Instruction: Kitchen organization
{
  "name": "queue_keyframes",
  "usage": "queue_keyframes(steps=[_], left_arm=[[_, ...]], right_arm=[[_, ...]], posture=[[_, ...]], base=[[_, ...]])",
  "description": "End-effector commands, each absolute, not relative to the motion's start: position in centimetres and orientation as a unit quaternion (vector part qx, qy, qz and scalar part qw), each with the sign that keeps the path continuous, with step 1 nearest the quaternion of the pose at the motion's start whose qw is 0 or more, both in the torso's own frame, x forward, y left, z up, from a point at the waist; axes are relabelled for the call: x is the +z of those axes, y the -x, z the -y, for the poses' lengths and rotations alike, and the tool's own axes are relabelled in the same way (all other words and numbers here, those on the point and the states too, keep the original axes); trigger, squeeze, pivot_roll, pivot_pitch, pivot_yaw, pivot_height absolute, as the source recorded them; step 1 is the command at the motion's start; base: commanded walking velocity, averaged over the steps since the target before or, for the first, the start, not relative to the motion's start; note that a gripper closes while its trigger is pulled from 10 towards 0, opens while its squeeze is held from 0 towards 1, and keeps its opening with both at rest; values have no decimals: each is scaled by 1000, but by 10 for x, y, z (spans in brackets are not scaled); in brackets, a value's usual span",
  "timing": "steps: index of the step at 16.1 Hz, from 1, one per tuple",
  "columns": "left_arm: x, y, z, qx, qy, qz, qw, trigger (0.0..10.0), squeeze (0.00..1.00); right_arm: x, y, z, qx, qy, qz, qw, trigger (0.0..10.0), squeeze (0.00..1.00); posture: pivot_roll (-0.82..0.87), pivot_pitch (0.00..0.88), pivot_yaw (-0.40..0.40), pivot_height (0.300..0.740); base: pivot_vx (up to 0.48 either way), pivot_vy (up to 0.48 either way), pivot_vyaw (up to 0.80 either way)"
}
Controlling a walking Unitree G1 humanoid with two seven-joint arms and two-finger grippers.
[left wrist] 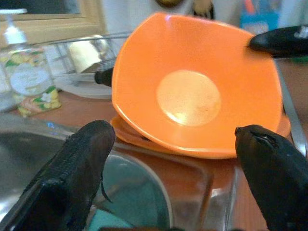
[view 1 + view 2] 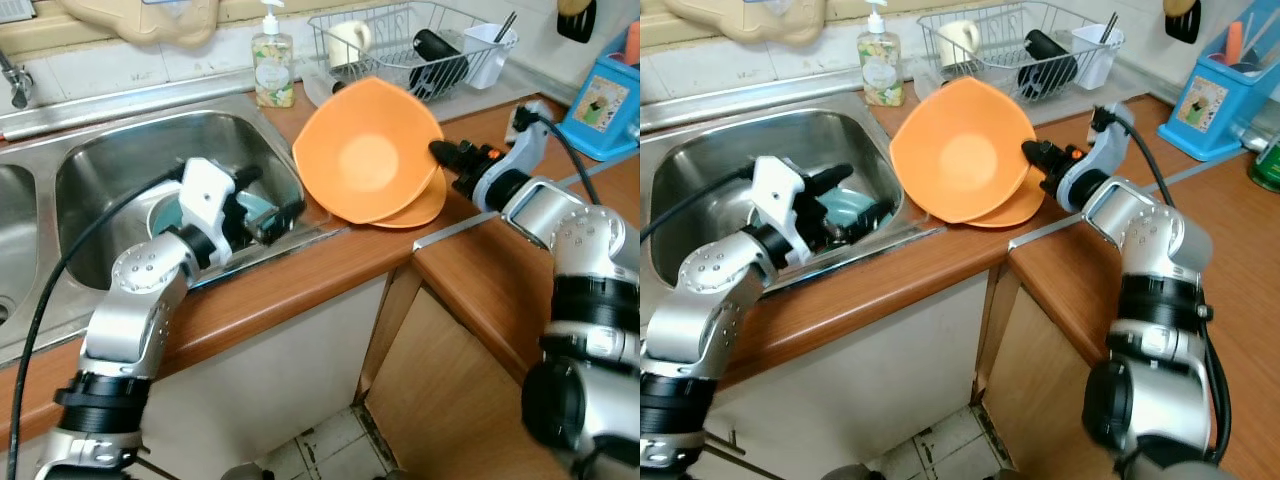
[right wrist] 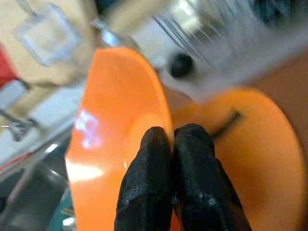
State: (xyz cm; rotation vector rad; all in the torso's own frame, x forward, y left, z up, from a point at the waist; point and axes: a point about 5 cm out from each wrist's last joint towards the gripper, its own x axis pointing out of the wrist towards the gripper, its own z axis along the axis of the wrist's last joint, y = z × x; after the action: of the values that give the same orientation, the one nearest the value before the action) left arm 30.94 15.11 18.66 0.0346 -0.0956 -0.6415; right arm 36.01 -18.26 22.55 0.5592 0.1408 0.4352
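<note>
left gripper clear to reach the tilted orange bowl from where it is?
Probably yes. The left gripper is open over the sink edge, facing the orange bowl, nothing between; the right gripper pinches its far rim.

Silver jointed arms, black cables, white wrist housings, textured black fingers (image 1: 72, 183).

A wooden counter (image 2: 300, 275) runs around a steel sink (image 2: 120, 165), meeting a white tiled wall (image 2: 110, 65); below are pale cabinet doors (image 2: 450, 400) and a tiled floor (image 2: 330, 445)
</note>
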Motion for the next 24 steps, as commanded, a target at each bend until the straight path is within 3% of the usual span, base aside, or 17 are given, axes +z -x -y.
queue_keyframes(steps=[1,2,3,9,14,15,16,24], left_arm=[[193,-312,-148,-312,15,50,949,10000,1000],[193,-313,-147,-308,35,47,950,10000,431],[193,-314,-147,-305,54,42,950,10000,0],[191,-321,-149,-283,197,30,938,10000,0],[181,-325,-151,-250,223,7,942,10000,0],[183,-325,-152,-252,245,12,936,3686,0],[184,-325,-152,-255,256,14,932,0,0],[190,-320,-151,-277,344,35,897,0,0]], right_arm=[[252,-354,176,251,-252,-1,935,0,0],[256,-351,173,260,-239,12,935,0,0],[259,-347,170,275,-227,24,934,0,0],[268,-325,146,356,-206,58,909,0,0],[267,-320,142,357,-238,67,901,0,0],[267,-319,142,353,-248,68,899,0,0],[266,-319,142,349,-255,68,899,0,0],[264,-321,143,325,-267,67,905,0,0]], posture=[[-97,0,11,740],[-98,0,13,740],[-100,0,16,740],[-98,0,22,740],[-100,0,28,740],[-100,0,29,740],[-100,0,31,740],[-100,0,33,740]], base=[[0,0,0],[0,0,0],[0,0,0],[0,0,0],[0,0,0],[0,0,0],[0,0,0],[0,0,0]])
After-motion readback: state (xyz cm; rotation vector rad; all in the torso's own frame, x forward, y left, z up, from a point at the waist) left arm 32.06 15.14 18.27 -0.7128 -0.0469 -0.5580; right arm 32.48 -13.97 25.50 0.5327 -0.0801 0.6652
